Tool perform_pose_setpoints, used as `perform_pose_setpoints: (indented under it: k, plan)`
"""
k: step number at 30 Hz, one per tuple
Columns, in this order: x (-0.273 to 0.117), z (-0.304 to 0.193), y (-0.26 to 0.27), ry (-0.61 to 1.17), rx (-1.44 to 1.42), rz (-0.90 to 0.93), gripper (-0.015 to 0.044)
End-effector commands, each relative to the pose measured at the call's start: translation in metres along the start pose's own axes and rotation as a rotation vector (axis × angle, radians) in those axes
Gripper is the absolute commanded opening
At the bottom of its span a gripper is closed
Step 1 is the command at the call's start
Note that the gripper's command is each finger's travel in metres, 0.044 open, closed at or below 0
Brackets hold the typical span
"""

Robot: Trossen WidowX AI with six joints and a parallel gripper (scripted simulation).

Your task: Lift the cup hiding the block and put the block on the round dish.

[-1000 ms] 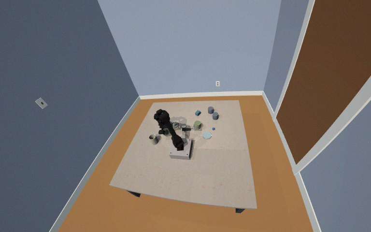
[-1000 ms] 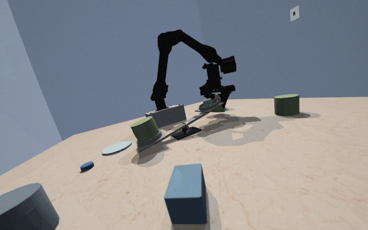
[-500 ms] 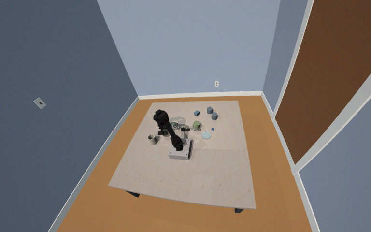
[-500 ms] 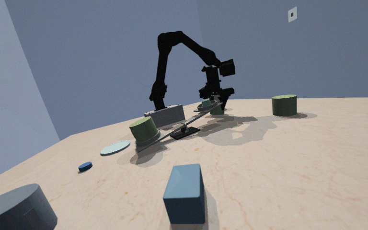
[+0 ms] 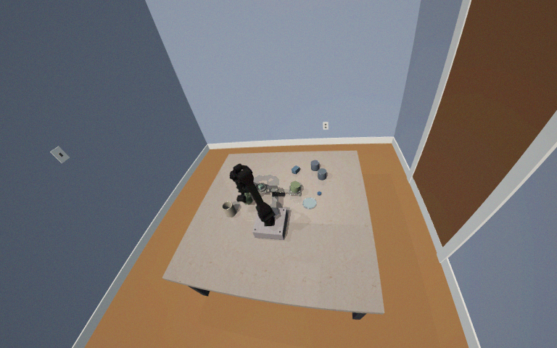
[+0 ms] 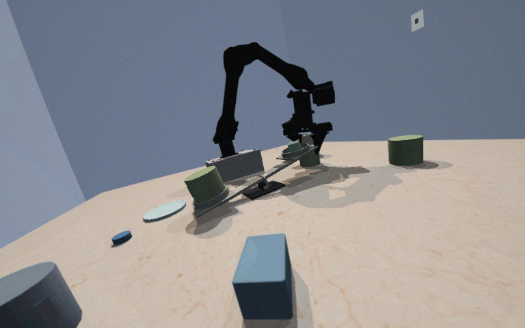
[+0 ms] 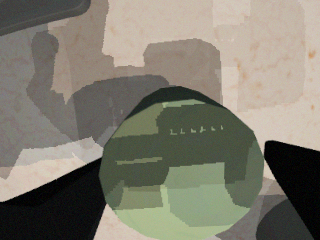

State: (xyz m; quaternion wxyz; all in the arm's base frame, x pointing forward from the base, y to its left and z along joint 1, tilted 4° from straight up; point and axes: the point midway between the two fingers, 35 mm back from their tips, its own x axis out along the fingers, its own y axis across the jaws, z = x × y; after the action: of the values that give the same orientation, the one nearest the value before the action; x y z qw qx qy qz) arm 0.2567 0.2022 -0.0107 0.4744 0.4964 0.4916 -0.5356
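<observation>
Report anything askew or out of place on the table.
The balance beam is tilted: the end by the round dish sits low under a green cup, the far end is raised with a small block uncovered. The other cup stands off the balance, under the open pincer.
</observation>
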Motion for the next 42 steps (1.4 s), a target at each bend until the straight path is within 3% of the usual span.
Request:
perform_pose_setpoints:
  k: [1,6,13,31,42]
  plan:
    - [-0.036,-0.003,0.003,0.022,0.001,0.021,0.0440]
    - [-0.038,-0.003,0.002,0.022,0.001,0.021,0.0440]
    - [-0.054,0.019,0.025,0.049,-0.116,0.037,0.0260]
    - [-0.090,0.113,0.068,0.001,-0.695,0.032,0.0260]
    - [-0.080,0.117,0.070,-0.001,-0.717,0.031,0.0260]
